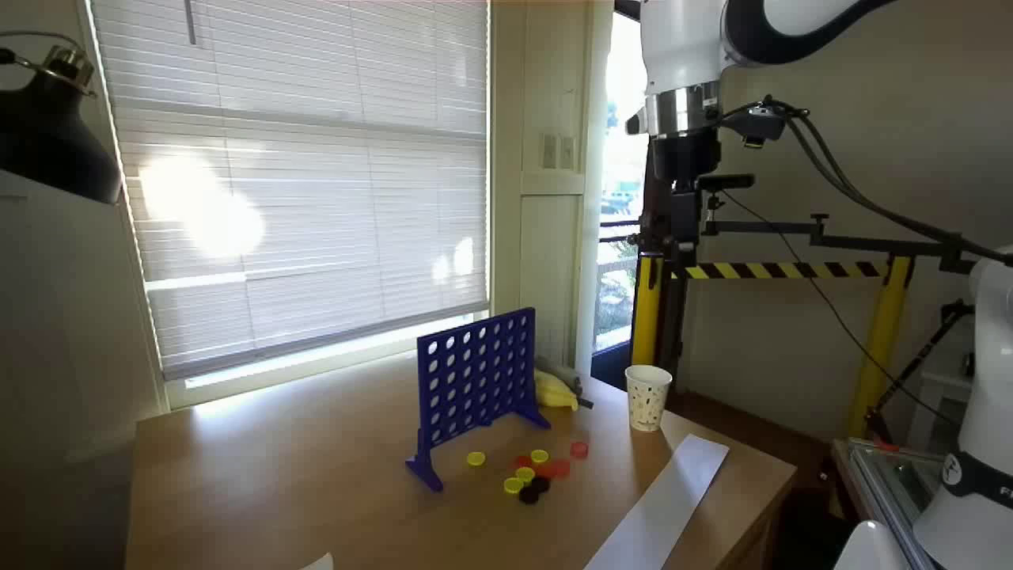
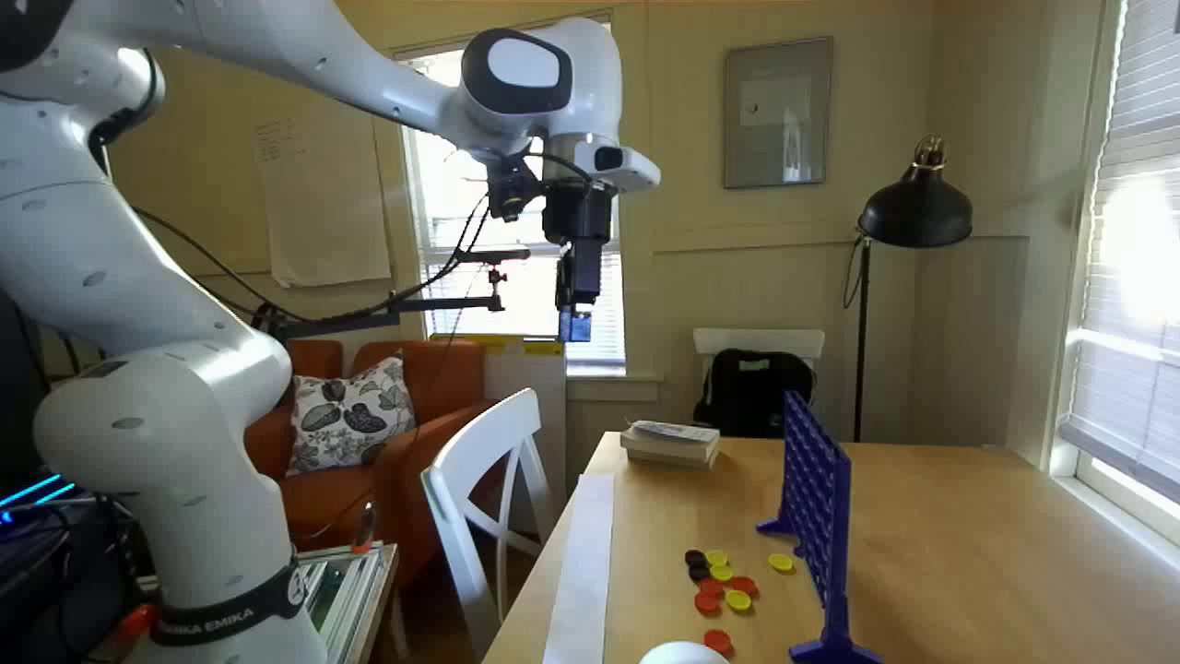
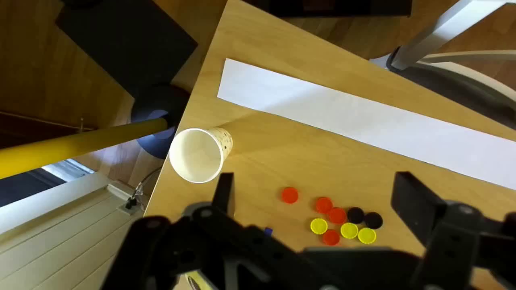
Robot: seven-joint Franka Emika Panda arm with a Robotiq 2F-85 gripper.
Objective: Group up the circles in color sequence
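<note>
The circles lie flat on the wooden table, loosely clustered. In the wrist view there are several red circles (image 3: 337, 216), one of them apart (image 3: 290, 195), three yellow circles (image 3: 349, 230) and two black circles (image 3: 355, 215). Another yellow circle (image 1: 476, 458) rests alone close to the grid in both exterior views; the wrist view does not show it. High above the tabletop hangs my gripper (image 3: 315, 177), pointing down, its fingers (image 3: 417, 205) wide apart with nothing held. In both exterior views the gripper (image 1: 684, 249) is well clear of the circles.
A blue upright grid (image 2: 837, 553) stands beside the circles. The white paper cup (image 3: 197, 155) is near the table's corner, and a long white paper strip (image 3: 354, 117) runs along one side. Books (image 2: 671, 447) lie at the far end; a white chair (image 2: 475, 461) stands against the edge.
</note>
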